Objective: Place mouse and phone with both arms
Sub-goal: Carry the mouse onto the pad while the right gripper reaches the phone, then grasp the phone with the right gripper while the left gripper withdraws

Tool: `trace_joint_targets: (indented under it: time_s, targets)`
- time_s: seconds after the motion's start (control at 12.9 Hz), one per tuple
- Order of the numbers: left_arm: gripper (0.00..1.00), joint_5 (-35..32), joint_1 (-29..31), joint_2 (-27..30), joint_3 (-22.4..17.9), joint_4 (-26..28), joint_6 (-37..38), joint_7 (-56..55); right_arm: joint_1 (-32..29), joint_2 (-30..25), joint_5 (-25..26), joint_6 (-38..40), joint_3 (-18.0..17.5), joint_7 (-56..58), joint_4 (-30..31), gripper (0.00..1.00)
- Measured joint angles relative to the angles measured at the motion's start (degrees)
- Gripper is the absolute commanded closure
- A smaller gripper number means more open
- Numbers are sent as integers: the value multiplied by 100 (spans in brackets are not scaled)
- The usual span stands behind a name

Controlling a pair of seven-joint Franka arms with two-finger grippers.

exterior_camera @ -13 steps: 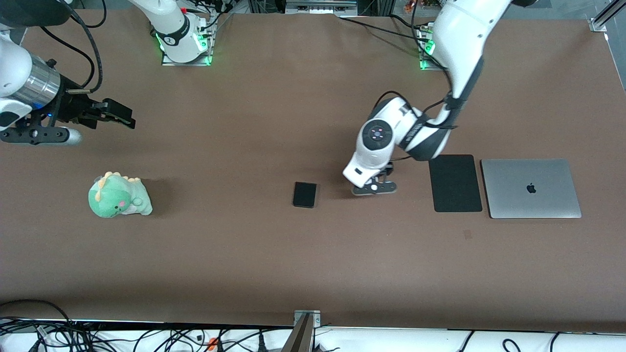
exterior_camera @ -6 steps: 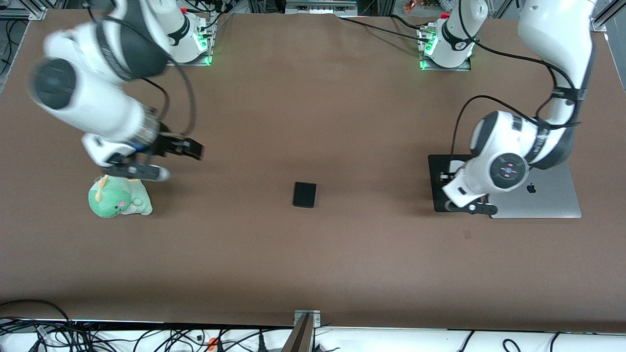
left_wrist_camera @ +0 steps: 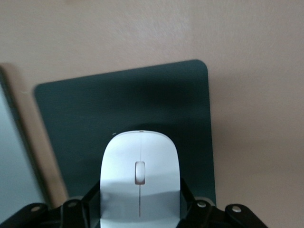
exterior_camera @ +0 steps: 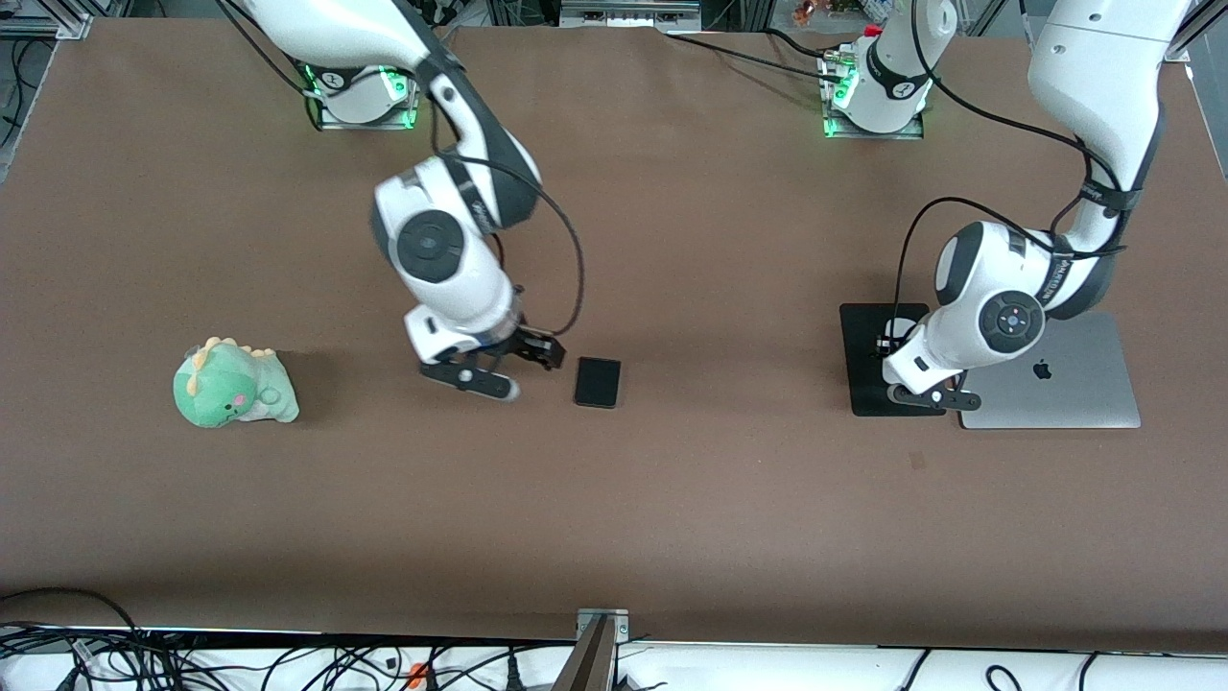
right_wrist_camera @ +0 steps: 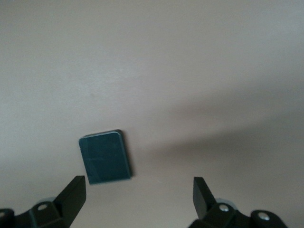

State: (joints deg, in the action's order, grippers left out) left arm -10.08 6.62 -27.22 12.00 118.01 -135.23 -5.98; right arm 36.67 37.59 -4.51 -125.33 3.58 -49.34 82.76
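Observation:
The white mouse (left_wrist_camera: 140,178) sits between the fingers of my left gripper (left_wrist_camera: 140,202), which is shut on it over the matte black mouse pad (left_wrist_camera: 71,123). I cannot tell whether the mouse touches the pad. In the front view the left gripper (exterior_camera: 900,347) is over the pad (exterior_camera: 868,384) and the wrist hides part of the mouse. The black phone (exterior_camera: 598,382) lies flat at mid-table. My right gripper (exterior_camera: 537,353) is open and empty, well above the table beside the phone toward the right arm's end. In the right wrist view the phone (right_wrist_camera: 105,157) lies ahead of one fingertip (right_wrist_camera: 76,189) of the right gripper (right_wrist_camera: 138,190).
A closed silver laptop (exterior_camera: 1055,384) lies beside the mouse pad at the left arm's end; its edge shows in the left wrist view (left_wrist_camera: 8,156). A green plush dinosaur (exterior_camera: 233,384) sits toward the right arm's end. The table is brown (exterior_camera: 614,537).
My right arm has swung from above the plush dinosaur to just beside the phone. My left gripper has carried the mouse from beside the mouse pad to over it.

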Motion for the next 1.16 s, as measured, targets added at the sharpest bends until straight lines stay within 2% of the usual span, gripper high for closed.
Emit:
trace_joint_targets:
  time_s: [0.08, 0.16, 0.23, 0.47, 0.62, 0.85, 1.01, 1.16]
  targets:
    - [45, 0, 47, 0, 0, 226, -332, 2, 120, 247, 213, -239, 1, -228, -119, 0]
    - [17, 0, 93, 2, -1, 359, -494, 10, 235, 453, 427, -480, 2, -410, -185, 0]
    - [0, 0, 127, 7, -1, 415, -548, 27, 334, 635, 596, -706, 5, -594, -215, 0]
    - [0, -1, 155, 87, 0, 430, -535, 40, 500, 1039, 882, -1208, 22, -909, -272, 0]
    - [0, -1, 157, 291, 10, 317, -223, 40, 542, 1177, 943, -1381, 26, -935, -283, 0]
    - [0, -1, 157, 852, 133, -541, 1685, 93, 611, 1339, 955, -1571, 41, -984, -297, 0]
    - [0, 3, 154, 1110, 252, -1431, 3043, 258, 690, 1474, 971, -1772, 83, -1167, -304, 0]
    - [0, 6, 153, 1179, 289, -2308, 4060, 430, 767, 1576, 975, -1866, 105, -1263, -329, 0]
